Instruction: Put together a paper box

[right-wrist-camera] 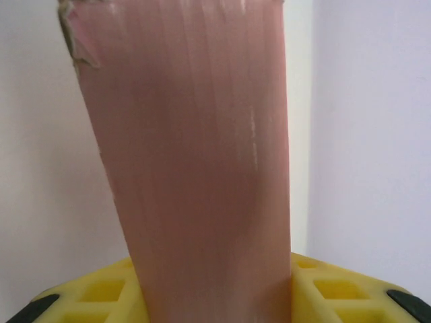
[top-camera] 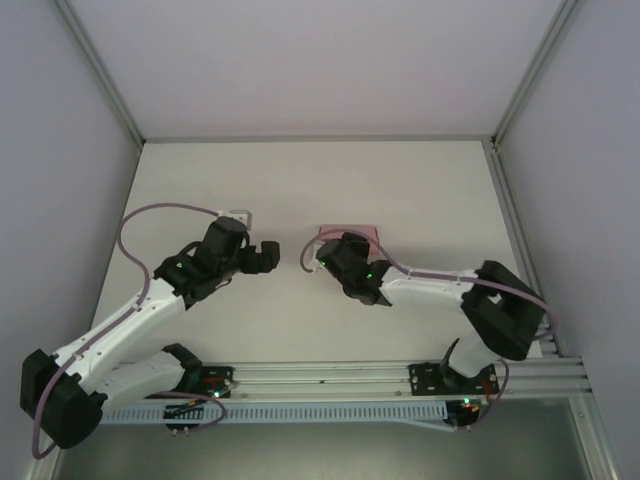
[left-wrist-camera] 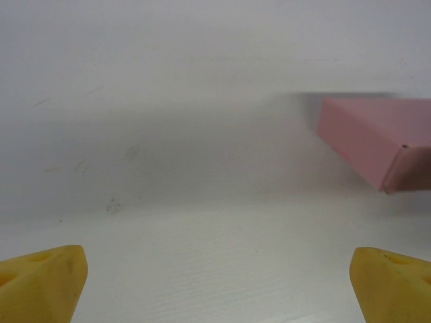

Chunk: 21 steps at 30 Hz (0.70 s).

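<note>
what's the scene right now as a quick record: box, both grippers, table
item: pink paper box, folded into a flat rectangular shape
held by: right gripper, closed on one end of the box
left arm: left gripper open, nothing in it, apart from the box
box position: to the right in the left wrist view, near the middle of the table in the top view
surface: white table, faint scuff marks
</note>
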Tool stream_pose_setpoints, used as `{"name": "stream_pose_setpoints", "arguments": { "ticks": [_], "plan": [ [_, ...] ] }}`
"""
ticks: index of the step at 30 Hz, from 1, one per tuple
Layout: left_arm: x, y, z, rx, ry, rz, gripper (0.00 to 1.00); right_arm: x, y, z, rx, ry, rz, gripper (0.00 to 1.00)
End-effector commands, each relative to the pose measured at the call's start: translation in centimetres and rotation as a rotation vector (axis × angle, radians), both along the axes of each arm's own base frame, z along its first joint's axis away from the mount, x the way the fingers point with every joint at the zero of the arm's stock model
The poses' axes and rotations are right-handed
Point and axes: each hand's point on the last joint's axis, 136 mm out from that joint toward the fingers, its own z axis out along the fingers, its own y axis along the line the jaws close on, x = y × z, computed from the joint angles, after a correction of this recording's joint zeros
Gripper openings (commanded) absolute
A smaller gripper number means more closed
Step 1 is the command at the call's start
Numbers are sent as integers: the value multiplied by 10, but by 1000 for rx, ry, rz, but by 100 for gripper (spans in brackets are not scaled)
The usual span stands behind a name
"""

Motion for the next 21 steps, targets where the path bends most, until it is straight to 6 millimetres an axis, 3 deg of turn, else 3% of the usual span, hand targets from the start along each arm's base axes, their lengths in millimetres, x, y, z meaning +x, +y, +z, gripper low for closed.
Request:
{"name": "stream_pose_setpoints", "arguments": {
  "ticks": [1,3,7,9,11,14,16,19,21],
  "plan": [
    [-2,11,-3,10,3,48,100,19,2,12,55,-144,-83,50],
    [-2,12,-3,9,3,51,100,14,0,-1,69,-112,-101,51],
    [-1,14,-1,12,-4,63,100,-16,3,-25,108,73,-65,60],
    [0,15,0,14,-10,68,100,-31,2,-31,114,141,-50,68],
    [1,16,0,14,-11,71,100,-44,0,-28,128,191,-31,70],
    [4,15,2,10,-21,73,100,-61,4,-15,209,269,18,84],
    [7,16,3,13,-27,79,100,-66,6,2,280,268,33,99],
    [19,28,5,43,-55,124,100,-51,-9,37,479,226,-74,100],
    [30,49,9,75,-88,197,100,-27,-40,56,671,212,-237,100]
  ]
}}
